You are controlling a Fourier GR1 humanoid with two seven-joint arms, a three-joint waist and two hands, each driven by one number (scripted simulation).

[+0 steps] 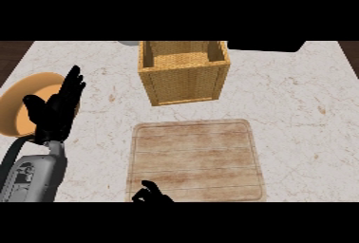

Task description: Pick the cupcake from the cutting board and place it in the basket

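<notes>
Roughly at the middle of the marble tabletop (pixel 298 111), drawn a little toward 6 o'clock, lies the cutting board (pixel 200 156), a pale wooden slab with rounded corners and a raised edge, lying flat. Straight up from it at 12 o'clock stands the basket (pixel 186 80), a square woven box with its open top facing up; it sits apart from the board, with a strip of marble between the two.

At 9 o'clock the left hand (pixel 54 111) rests released, its straight fingers pointing toward 12 o'clock and holding nothing. Its grey forearm (pixel 35 175) comes in from about 7 o'clock. Behind that hand, at the tabletop's 9 o'clock edge, sits an orange bowl (pixel 20 102) (the hand overlaps its right side).

At 6 o'clock, just at the board's lower left corner, a small part of the right hand (pixel 151 193) shows as a dark shape over the wood. Whether it is released, clenched or grasping something I cannot tell.

As for the cupcake, no part of it shows (neither on the visible board nor in the visible inside of the basket), so I cannot tell where it is.

At about 1 o'clock a black object (pixel 266 45) lies at the far edge, too cut off to name.
</notes>
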